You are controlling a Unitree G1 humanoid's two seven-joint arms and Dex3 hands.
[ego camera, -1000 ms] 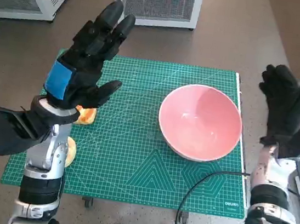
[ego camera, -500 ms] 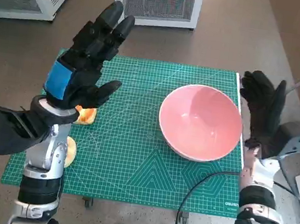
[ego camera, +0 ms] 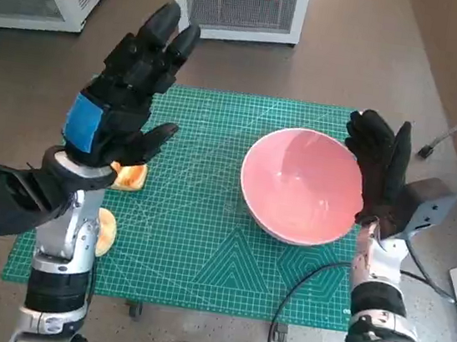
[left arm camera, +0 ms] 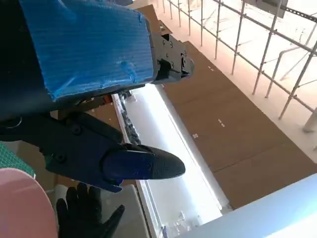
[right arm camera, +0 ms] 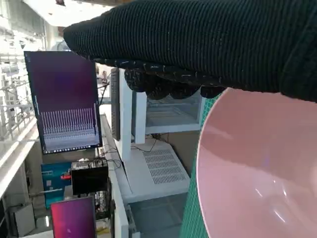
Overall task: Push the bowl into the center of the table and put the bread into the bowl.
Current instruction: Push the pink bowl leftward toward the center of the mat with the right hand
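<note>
Right hand (ego camera: 378,170) spread against one pink bowl (ego camera: 301,186), left hand (ego camera: 125,94) spread, raised over two bread pieces (ego camera: 131,177).

bowl (ego camera: 298,184) pink | mat (ego camera: 194,242) green, gridded | bread (ego camera: 132,177) seemingly orange-tan

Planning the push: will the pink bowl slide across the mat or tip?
The bowl looks wide and shallow, so it probably slides rather than tips. The right hand is by its rim, so a high push might rock it. The mat may grip slightly.
</note>
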